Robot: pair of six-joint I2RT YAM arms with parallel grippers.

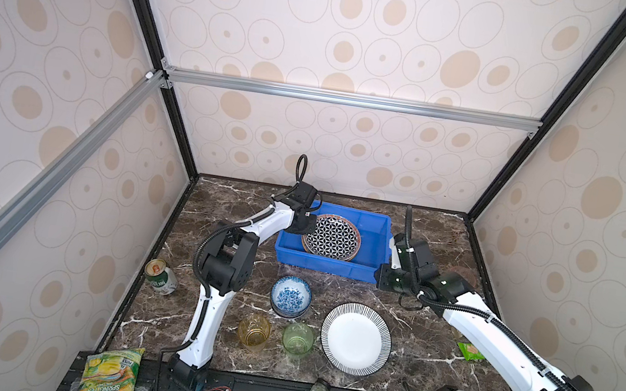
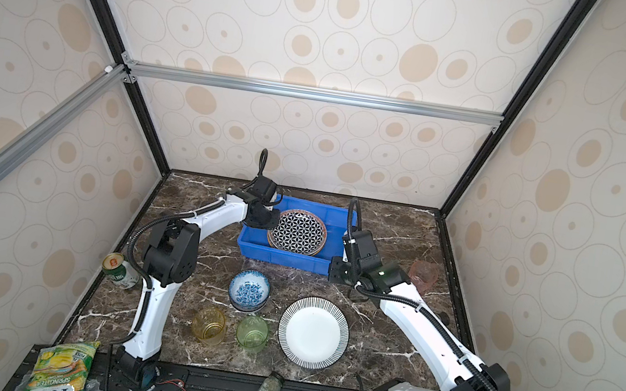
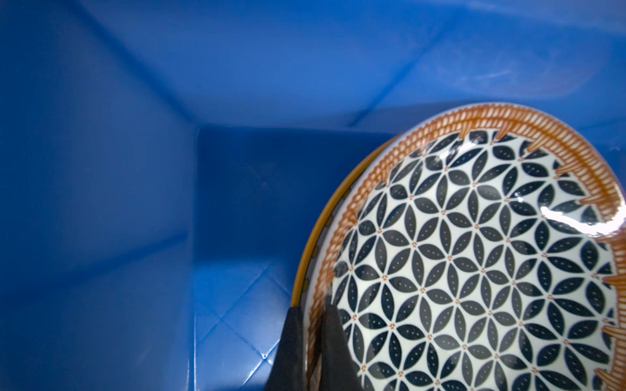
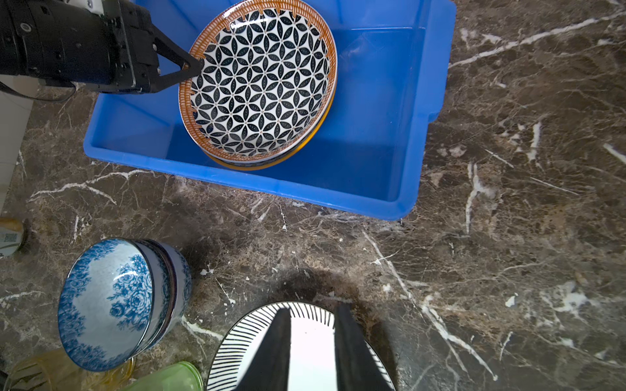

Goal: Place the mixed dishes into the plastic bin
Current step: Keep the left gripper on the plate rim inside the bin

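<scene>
We see the left gripper (image 4: pixel 194 66) pinching the patterned plate (image 4: pixel 261 81) inside the bin (image 4: pixel 372 191), right gripper (image 4: pixel 313 308) narrow, empty.

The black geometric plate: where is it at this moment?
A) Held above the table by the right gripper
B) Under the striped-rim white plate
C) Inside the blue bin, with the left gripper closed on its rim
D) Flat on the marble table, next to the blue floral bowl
C: in the right wrist view the left gripper pinches the rim of the black geometric plate, which is inside the blue bin.
</scene>
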